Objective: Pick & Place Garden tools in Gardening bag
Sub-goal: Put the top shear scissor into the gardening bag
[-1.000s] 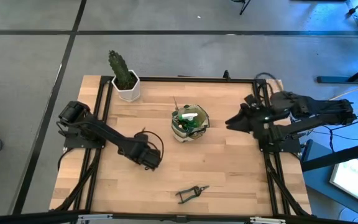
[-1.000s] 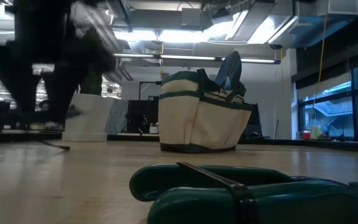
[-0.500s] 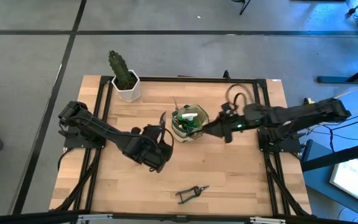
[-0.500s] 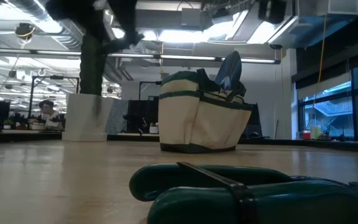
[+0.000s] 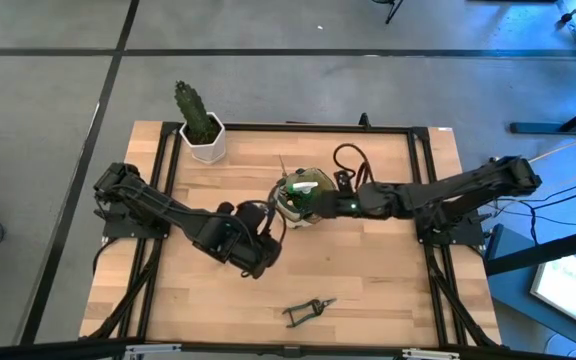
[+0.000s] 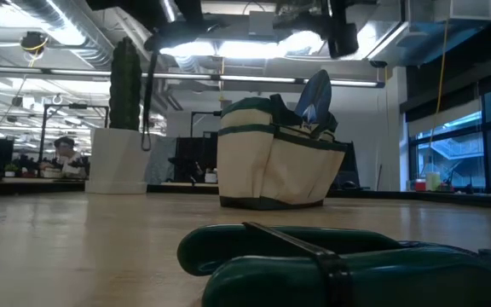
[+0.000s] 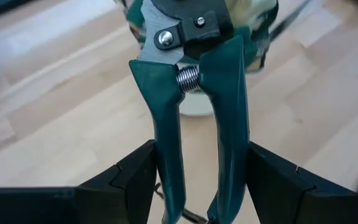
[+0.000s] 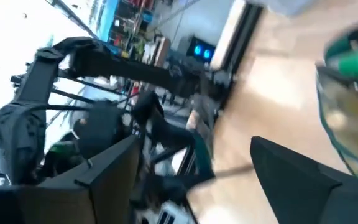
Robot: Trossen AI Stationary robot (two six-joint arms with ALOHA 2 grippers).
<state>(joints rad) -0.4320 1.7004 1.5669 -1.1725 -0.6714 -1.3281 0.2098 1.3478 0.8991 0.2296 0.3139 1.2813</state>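
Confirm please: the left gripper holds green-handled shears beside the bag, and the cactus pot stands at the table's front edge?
Not quite. The left gripper holds the shears beside the bag, but the cactus pot stands at the far corner, as the high view shows.

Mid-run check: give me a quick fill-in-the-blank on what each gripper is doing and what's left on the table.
1. The left gripper is shut on a pair of ____ with green handles.
2. The right gripper reaches over the mouth of the ____.
3. Another pair of shears lies on the table near its ____ edge.
4. The white pot holds a ____.

Missing words: pruning shears; gardening bag; front; cactus
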